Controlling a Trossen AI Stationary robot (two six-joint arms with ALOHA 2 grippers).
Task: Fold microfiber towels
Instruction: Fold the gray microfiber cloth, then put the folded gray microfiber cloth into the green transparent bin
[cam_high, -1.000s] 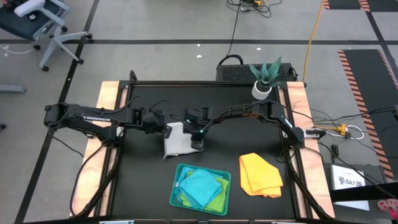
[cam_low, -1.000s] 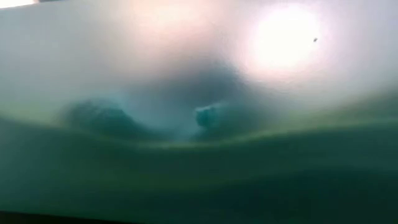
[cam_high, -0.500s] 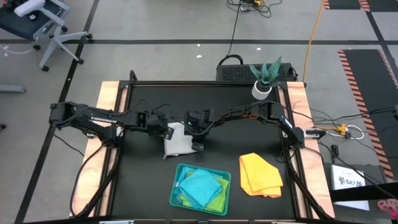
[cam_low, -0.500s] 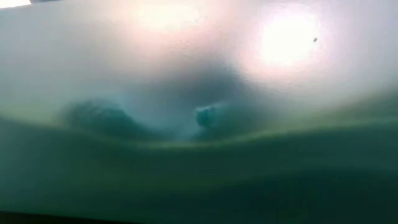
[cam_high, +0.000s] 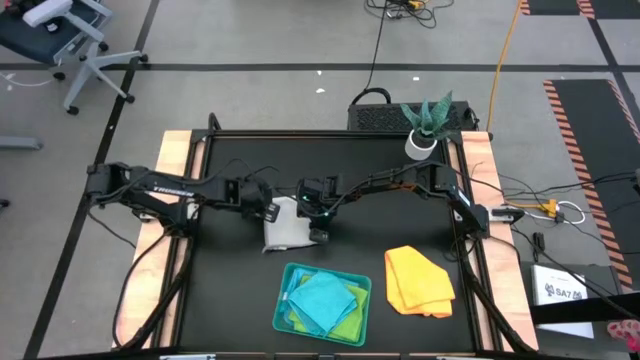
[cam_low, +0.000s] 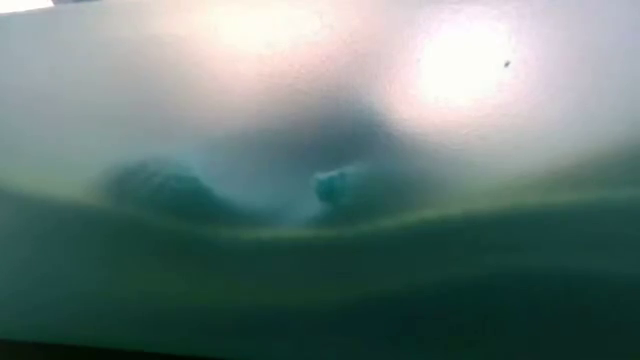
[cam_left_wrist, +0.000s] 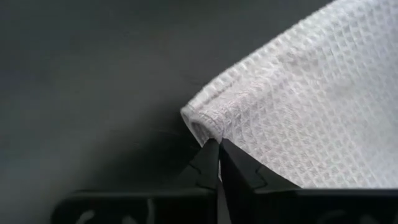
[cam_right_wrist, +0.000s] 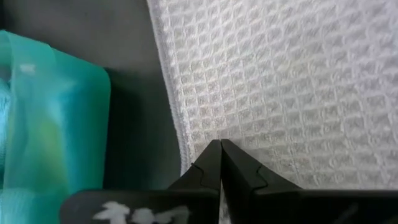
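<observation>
Towel in hand: pale grey-white towel (cam_high: 287, 228), mid-table, just behind the teal tray (cam_high: 283, 297).
Left gripper (cam_left_wrist: 219, 147): pinched closed on the towel's hemmed corner.
Right gripper (cam_right_wrist: 220, 148): clamped on its opposite edge, tray side.
Doing it well: lift both corners level and carry them together (uneven height would skew the crease).
Room: bare black table (cam_high: 350, 160) behind; yellow-orange towel (cam_high: 418, 280) well apart to the right.

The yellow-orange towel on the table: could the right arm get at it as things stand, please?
Probably not at once. The way to the yellow-orange towel looks free, but the right gripper is shut on the grey-white towel, as is the left gripper.
</observation>
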